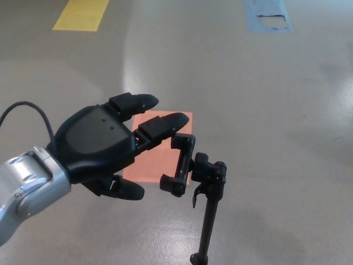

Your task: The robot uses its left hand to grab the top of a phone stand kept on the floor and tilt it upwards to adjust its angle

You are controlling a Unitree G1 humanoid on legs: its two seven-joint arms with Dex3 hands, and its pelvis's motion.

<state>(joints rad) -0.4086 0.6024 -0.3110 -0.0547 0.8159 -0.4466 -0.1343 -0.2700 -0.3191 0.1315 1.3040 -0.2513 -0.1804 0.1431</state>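
Note:
A black phone stand [207, 210] rises from the grey floor at the lower middle of the head view. Its empty clamp holder [180, 164] tilts at the top of the pole. My left hand [107, 146] comes in from the left, open, with its fingers [165, 125] spread and stretched toward the clamp. The fingertips hover just left of and above the clamp's upper end, close to it but apart. The thumb [124, 189] hangs below, left of the clamp's lower end. My right hand does not show.
An orange rectangle [157, 152] is taped on the floor behind the stand. A yellow floor mark [81, 14] lies far left, a blue one [267, 15] far right. A black cable [25, 107] loops off my left wrist.

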